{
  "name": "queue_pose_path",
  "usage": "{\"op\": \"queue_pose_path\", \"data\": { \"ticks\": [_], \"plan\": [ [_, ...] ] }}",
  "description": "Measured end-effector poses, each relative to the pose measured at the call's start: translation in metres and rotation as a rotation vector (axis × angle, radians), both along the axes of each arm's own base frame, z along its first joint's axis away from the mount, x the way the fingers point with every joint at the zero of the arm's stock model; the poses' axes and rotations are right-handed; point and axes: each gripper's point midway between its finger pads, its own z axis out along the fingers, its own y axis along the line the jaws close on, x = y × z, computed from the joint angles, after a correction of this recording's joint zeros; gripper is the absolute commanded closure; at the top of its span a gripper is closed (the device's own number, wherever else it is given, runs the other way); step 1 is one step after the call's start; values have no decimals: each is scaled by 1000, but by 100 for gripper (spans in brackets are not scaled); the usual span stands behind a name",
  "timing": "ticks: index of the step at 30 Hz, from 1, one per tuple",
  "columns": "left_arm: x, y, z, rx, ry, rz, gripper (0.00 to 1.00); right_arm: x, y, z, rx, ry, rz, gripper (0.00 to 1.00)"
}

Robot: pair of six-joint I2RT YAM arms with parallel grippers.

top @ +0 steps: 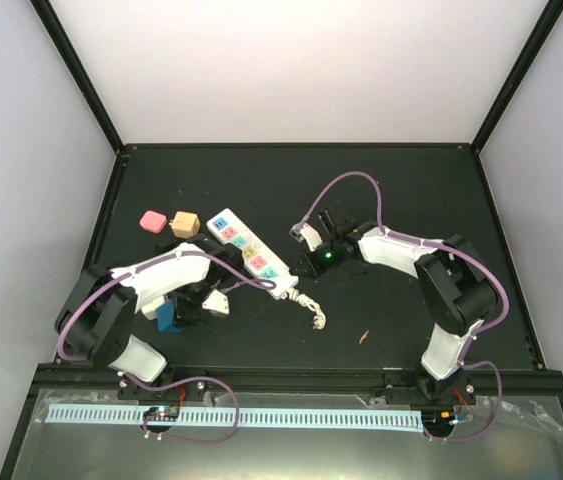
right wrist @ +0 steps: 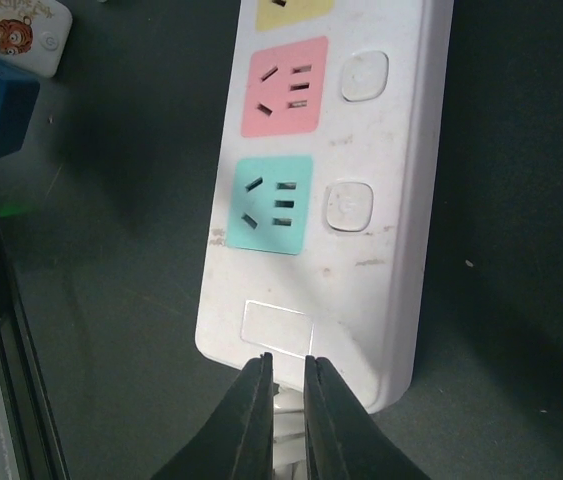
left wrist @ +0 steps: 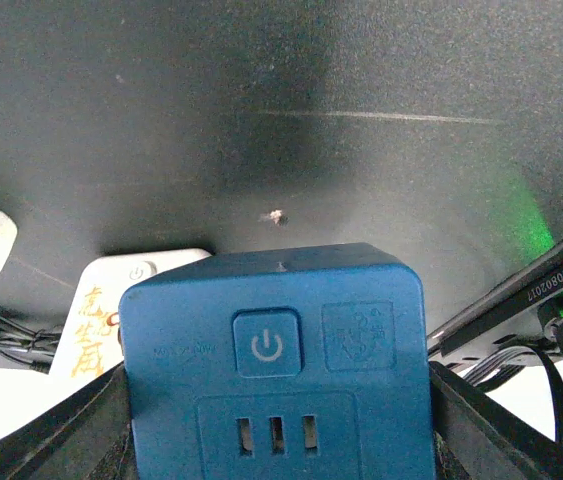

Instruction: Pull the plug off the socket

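The socket is a long white power strip lying diagonally on the black table; in the right wrist view its yellow, pink and teal outlets are empty. My left gripper is shut on a blue cube plug adapter, which is apart from the strip, to its left. The adapter also shows in the top view. My right gripper is at the strip's near end, its fingers slightly open, not holding the white cord stub. In the top view the right gripper is by that end.
A white cube adapter lies between the blue adapter and the strip, and shows in the left wrist view. A pink block and a tan cube sit at the back left. The bundled cord trails from the strip's near end.
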Motion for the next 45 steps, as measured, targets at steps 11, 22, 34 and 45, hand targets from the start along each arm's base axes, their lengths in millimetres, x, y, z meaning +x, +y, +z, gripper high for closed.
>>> {"op": "queue_pose_path", "data": {
  "ticks": [11, 22, 34, 45],
  "plan": [
    [13, -12, -14, 4, 25, 20, 40, 5, -5, 6, 7, -23, -4, 79],
    [19, -26, -18, -56, 14, 42, 5, 10, -9, 10, 9, -43, -9, 70],
    [39, -53, -4, -186, -64, 65, 1, 14, -12, 11, -9, -77, -14, 33],
    [82, -80, 71, -528, -326, 213, 1, 33, 2, 30, -76, -224, -31, 1]
  ]
}}
